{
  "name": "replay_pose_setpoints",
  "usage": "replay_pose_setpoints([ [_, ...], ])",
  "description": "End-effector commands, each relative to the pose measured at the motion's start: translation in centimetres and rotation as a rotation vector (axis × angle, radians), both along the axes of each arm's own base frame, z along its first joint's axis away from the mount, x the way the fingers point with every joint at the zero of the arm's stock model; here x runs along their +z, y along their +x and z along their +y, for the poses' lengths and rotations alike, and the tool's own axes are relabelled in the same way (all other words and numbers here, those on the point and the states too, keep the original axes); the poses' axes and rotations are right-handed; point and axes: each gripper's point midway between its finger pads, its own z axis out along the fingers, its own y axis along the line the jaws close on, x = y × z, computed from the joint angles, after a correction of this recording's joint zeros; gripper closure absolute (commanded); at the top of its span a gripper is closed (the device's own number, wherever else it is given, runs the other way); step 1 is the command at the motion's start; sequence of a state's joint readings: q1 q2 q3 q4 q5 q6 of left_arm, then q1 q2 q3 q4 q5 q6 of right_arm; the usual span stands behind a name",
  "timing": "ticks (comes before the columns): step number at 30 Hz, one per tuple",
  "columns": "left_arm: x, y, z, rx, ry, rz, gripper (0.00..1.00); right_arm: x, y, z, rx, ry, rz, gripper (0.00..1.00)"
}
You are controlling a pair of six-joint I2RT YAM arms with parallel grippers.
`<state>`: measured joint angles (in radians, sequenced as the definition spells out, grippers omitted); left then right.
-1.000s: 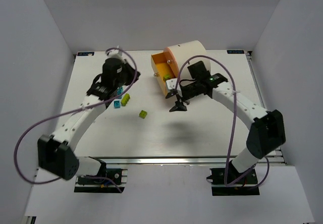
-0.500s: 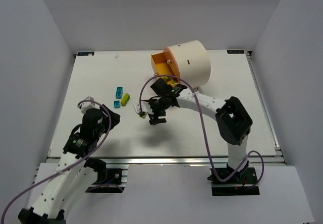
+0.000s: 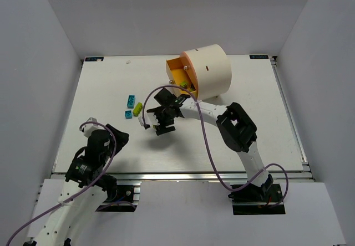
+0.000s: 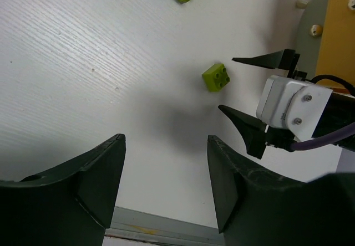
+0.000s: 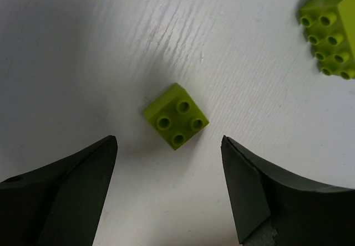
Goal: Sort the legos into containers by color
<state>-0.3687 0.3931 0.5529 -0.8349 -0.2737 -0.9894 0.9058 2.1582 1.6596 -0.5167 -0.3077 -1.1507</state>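
Note:
A small square lime lego [image 5: 176,116] lies studs-up on the white table, just ahead of my open right gripper [image 5: 169,141], whose jaws stand wide above it without touching. From the top that gripper [image 3: 158,127] hides the brick. A longer lime lego [image 3: 137,108] and two teal legos [image 3: 132,101] lie to its left. The cream drum container [image 3: 206,70] lies on its side, and lime pieces [image 3: 181,82] show in its orange interior. My left gripper [image 4: 166,141] is open and empty near the table's front edge, seeing the small lime lego [image 4: 216,77].
The table's metal front rail [image 4: 155,232] runs right under my left fingers. My right arm stretches from the right base across the table's middle, in front of the drum's open end. White walls close in the table's left, back and right sides.
My left gripper has opened and drawn back to the front edge. My right gripper has swung left from the drum to over the small lime lego.

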Motion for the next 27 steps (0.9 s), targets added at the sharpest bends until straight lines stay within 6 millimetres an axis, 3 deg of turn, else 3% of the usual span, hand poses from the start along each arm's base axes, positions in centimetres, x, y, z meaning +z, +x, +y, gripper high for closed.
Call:
replay_pose_setpoints([
  [1, 0.8, 0.0, 0.0, 0.006, -0.004, 0.002, 0.30, 1.1, 1.0, 2.6, 0.048, 0.048, -0.084, 0.19],
  [9, 0.7, -0.3, -0.1, -0.003, -0.014, 0.007, 0.29, -0.3, 0.7, 3.4, 0.130, 0.047, -0.097, 0.22],
  [15, 0.6, -0.3, -0.2, -0.002, -0.017, 0.008, 0.29, -1.0, 0.7, 3.1, 0.205, 0.028, -0.118, 0.32],
  [18, 0.6, -0.2, -0.3, -0.007, -0.016, 0.010, 0.29, -1.2, 0.2, 2.9, 0.239, 0.010, -0.106, 0.43],
  [19, 0.5, -0.2, -0.3, -0.011, -0.014, 0.012, 0.29, -1.6, -0.3, 2.3, 0.251, -0.012, -0.088, 0.54],
  [22, 0.3, -0.1, -0.5, -0.017, -0.019, 0.013, 0.29, -1.8, -0.6, 1.8, 0.258, -0.034, -0.069, 0.70],
  [27, 0.0, 0.3, -1.0, -0.032, -0.028, 0.010, 0.29, -1.8, -1.2, 0.9, 0.256, -0.057, -0.038, 0.83],
])
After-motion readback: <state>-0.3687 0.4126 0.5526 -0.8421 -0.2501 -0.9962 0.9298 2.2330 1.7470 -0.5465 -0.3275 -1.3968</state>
